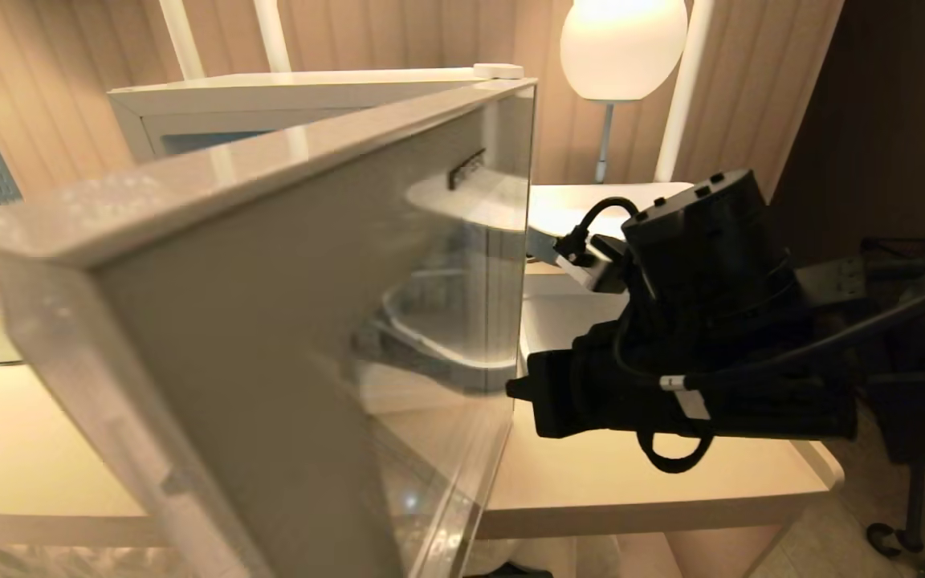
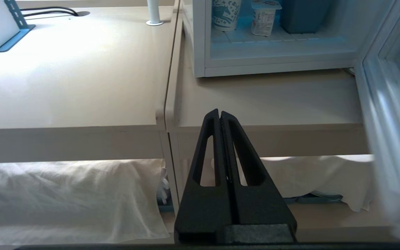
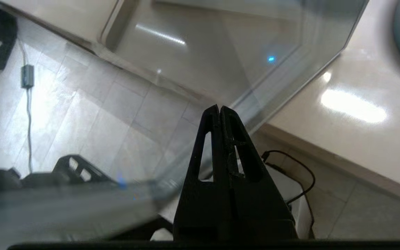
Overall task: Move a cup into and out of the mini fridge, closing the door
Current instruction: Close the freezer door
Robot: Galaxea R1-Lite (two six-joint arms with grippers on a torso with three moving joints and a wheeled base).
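The door [image 1: 294, 337] was blurred across the head view and cut off by the lower edge. The mini fridge [image 1: 286, 104] behind it was largely hidden. The fingertips of the right gripper [image 1: 515, 389] were at the door's edge. The cup [image 2: 226, 14] was cropped at the top.

We see the door [image 1: 286, 321] swung wide over the desk's [image 1: 631, 482] front edge, blocking the middle; the mini fridge [image 2: 276, 62] opening stands largely hidden behind it, with bare desk along the left corner.
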